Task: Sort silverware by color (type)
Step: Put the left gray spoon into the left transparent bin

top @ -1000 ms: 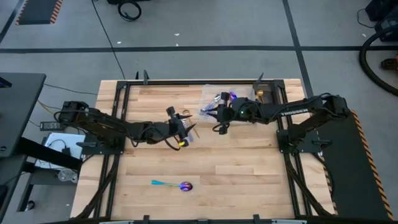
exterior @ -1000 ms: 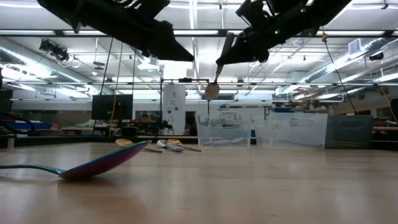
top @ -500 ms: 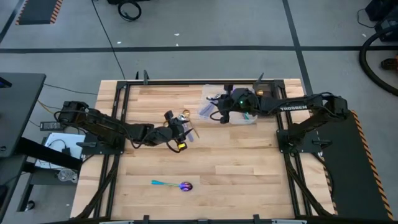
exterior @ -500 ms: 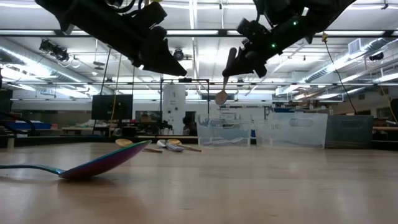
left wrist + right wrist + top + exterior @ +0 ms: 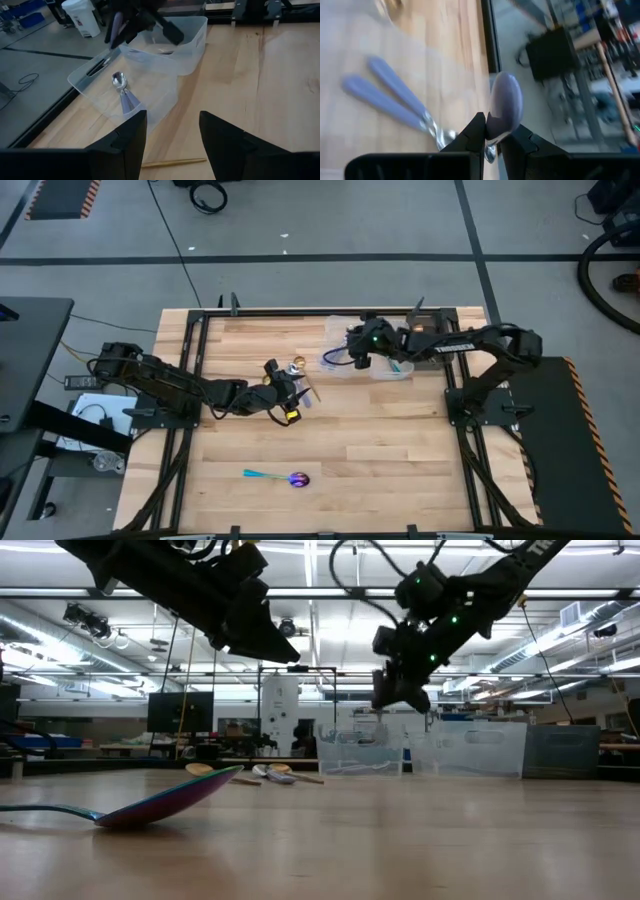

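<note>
My right gripper (image 5: 357,352) hangs over the clear plastic tray (image 5: 392,369) at the far edge, shut on a greyish-lilac spoon (image 5: 506,102). Below it in the tray lie two utensils with lilac handles (image 5: 385,95); the left wrist view shows both (image 5: 121,85). My left gripper (image 5: 172,137) is open with nothing between its fingers, well above the table left of the tray. Gold and silver spoons (image 5: 295,368) rest flat on the wood beside it, and a gold handle (image 5: 175,162) lies under its fingertips. An iridescent purple spoon (image 5: 285,477) with a teal handle lies near the front. My right gripper pinches the spoon between its two fingers at the neck, just behind the bowl (image 5: 492,131). The lilac handle sticks out beyond the fingertips. The fingers slant downward toward the tray, and the spoon is lifted clear above it.
The tray has a single compartment with thin clear walls (image 5: 165,52). Black frame rails (image 5: 200,340) run along the table's sides. Bare wood (image 5: 400,450) stretches between the tray and the near edge. In the low view the iridescent spoon (image 5: 150,805) fills the foreground.
My right gripper has carried the spoon toward the table's far edge and down, turning as it went, and now hangs over the tray. My left gripper has rolled a little where it stood.
</note>
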